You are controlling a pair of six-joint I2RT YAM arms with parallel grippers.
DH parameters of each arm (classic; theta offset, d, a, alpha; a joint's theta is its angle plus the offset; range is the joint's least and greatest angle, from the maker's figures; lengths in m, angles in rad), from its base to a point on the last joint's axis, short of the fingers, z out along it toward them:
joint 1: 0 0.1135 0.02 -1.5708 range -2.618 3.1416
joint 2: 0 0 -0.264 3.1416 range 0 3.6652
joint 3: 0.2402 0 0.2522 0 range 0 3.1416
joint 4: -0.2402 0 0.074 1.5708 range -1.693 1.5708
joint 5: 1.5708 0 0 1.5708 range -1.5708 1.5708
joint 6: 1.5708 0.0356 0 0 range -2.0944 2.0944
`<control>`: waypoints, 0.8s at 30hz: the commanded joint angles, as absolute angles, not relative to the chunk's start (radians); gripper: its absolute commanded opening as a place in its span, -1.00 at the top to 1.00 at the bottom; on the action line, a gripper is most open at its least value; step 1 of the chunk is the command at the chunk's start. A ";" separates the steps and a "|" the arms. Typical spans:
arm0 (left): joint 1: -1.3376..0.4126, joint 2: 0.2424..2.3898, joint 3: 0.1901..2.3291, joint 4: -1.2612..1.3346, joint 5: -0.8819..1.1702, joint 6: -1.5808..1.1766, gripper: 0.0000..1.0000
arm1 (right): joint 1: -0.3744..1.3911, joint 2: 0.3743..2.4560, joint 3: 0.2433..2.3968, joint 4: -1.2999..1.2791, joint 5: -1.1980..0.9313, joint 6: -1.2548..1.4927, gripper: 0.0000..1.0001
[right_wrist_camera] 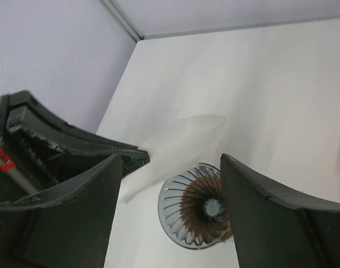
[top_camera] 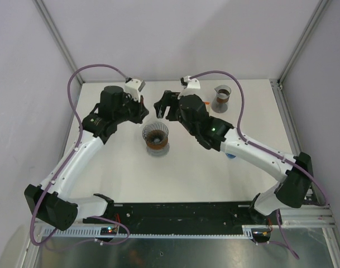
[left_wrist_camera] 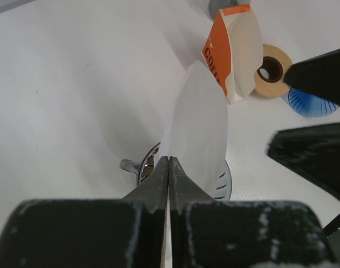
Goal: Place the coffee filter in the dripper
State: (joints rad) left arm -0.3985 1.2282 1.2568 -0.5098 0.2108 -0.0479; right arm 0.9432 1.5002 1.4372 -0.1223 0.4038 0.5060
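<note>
The clear ribbed dripper (top_camera: pixel 156 135) with a brown centre stands mid-table; it also shows in the right wrist view (right_wrist_camera: pixel 195 212) and partly in the left wrist view (left_wrist_camera: pixel 223 181). My left gripper (left_wrist_camera: pixel 168 162) is shut on the edge of a white paper coffee filter (left_wrist_camera: pixel 200 128) and holds it in the air just above and behind the dripper. In the right wrist view the filter (right_wrist_camera: pixel 178 148) hangs between my right gripper's (right_wrist_camera: pixel 172 167) open, empty fingers. In the top view both grippers, left (top_camera: pixel 146 111) and right (top_camera: pixel 161 106), meet just behind the dripper.
An orange-and-white filter packet (left_wrist_camera: pixel 234 53), a roll of tape (left_wrist_camera: pixel 272 70) and a blue ribbed dish (left_wrist_camera: pixel 309 103) lie to the right, under the right arm. A grey cup (top_camera: pixel 222 97) stands at the back right. Walls enclose the table.
</note>
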 commanded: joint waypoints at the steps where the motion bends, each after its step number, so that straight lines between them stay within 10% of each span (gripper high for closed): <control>1: -0.412 1.193 1.243 -0.443 0.179 -0.102 1.00 | 0.921 1.548 1.439 -0.016 0.426 0.699 -0.51; 24: -0.414 1.192 1.245 -0.394 0.101 -0.091 0.99 | 0.887 1.710 1.438 -0.025 0.285 0.807 0.01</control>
